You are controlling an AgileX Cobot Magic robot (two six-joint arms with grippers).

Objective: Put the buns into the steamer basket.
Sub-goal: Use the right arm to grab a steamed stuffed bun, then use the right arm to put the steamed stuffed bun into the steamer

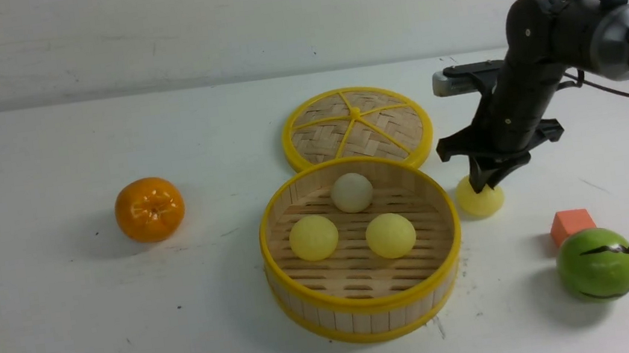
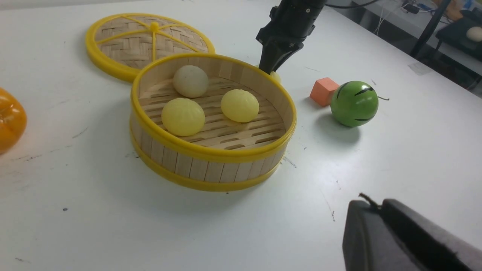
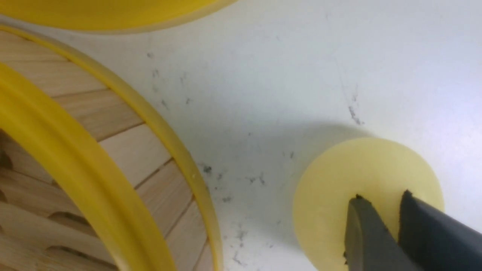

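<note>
The right claw (image 1: 481, 183) is reaching down and pinching the top of the last bun (image 1: 479, 198). Its two dark tips are sitting close together with a bit of soft bun squeezed between them. That bun is lying on the table just beside the steamer basket (image 1: 368, 306), on the basket's right side, not touching it. To do this step well, I think the claw should be holding the squishy bun gently but firmly. It should be lifting it straight up, higher than the yellow rim, before going sideways, so the bun is not bumping the wall. Then it should be letting go over the bare slats at the near side, away from the three buns (image 1: 352, 192) already resting inside the basket. The left claw (image 2: 378, 207) is waiting high, well to the near left of the basket, with its tips pressed together on nothing. The woven lid (image 1: 356, 125) is lying flat right behind the basket. An orange (image 1: 149, 209) is sitting well apart to the basket's left. A small orange block (image 1: 571, 224) and a green ball (image 1: 597, 264) are sitting to its right. The white table (image 1: 64, 306) is showing little dark scuffs, and a plain pale wall (image 1: 209, 26) is standing behind it.
</note>
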